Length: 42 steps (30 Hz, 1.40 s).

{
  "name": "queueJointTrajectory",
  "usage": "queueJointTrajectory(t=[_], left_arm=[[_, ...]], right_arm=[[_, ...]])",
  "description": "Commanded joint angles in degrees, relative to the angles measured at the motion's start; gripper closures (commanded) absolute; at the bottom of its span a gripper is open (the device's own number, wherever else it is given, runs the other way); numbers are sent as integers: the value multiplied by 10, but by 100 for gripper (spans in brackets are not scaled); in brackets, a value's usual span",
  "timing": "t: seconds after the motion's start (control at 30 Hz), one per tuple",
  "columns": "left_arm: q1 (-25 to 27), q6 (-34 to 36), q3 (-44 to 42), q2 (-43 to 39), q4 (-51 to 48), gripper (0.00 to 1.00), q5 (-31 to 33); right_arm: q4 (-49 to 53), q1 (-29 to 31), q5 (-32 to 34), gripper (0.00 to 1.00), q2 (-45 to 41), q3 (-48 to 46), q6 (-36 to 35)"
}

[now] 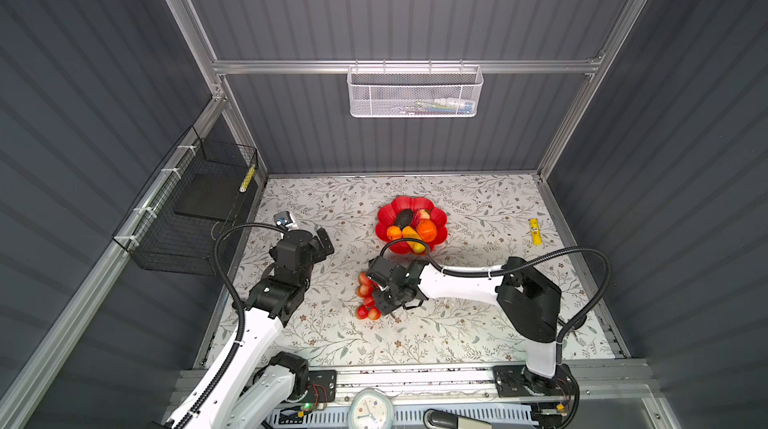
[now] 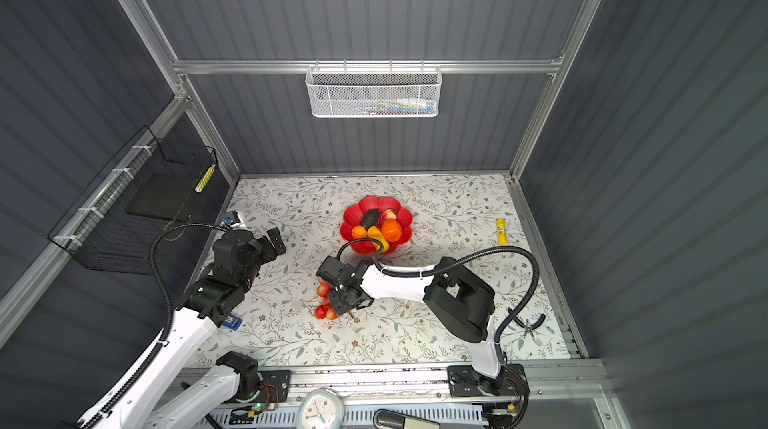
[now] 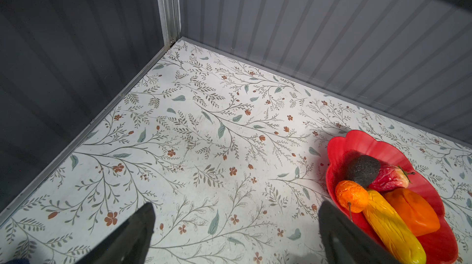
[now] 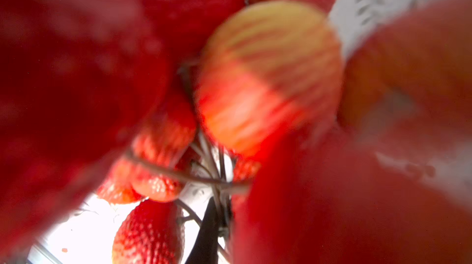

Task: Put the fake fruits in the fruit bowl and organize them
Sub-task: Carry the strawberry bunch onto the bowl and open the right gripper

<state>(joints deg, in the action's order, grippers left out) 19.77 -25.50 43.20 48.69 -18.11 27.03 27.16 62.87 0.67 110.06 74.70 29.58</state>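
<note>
Robot test cell, lab setup. Grey ribbed wall panels (image 1: 395,3) in a bare aluminium extrusion frame (image 1: 291,66). Two white-and-black robot arms (image 1: 457,285) are bolted to a front metal rail (image 1: 415,377), beside an exposed circuit board with a green LED (image 1: 307,406). Floral-print desk (image 1: 478,323). White mesh basket (image 1: 415,94) and black wire basket (image 1: 187,215) hang on the frame.

One fruit bowl (image 1: 386,213) holds five fruits: two orange rounds (image 1: 427,229), one yellow oblong (image 1: 410,233), one strawberry (image 1: 424,214), one dark oval (image 1: 404,218). One grape bunch (image 1: 365,290) and one glue stick (image 1: 535,231) besides.

The fruit bowl (image 1: 409,200) and grapes (image 1: 365,290) are red, the table (image 1: 457,323) floral white
</note>
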Motion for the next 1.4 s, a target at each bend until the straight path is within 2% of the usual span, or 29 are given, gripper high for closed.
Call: queueJointTrajectory(t=[0.0,0.37,0.53,0.7,1.0,1.17,1.37], left_arm=[[-4,12,3,-6,-6,0,5],[-4,12,12,-11,-8,0,5],[-5,9,12,-20,-7,0,5],[-4,11,14,-25,-11,0,-4],[-4,6,16,-21,-2,0,-30],[-4,1,15,-15,5,0,-41],[-5,1,17,-6,8,0,-46]], right_arm=[[-1,-2,36,100,-39,-5,-18],[19,-18,92,100,-138,24,-63],[37,-56,89,100,-157,64,-94],[31,-120,90,100,-167,83,-129],[-7,-231,80,100,-115,110,-193],[-46,-262,63,100,-75,118,-211],[-69,-273,46,100,-18,133,-213]])
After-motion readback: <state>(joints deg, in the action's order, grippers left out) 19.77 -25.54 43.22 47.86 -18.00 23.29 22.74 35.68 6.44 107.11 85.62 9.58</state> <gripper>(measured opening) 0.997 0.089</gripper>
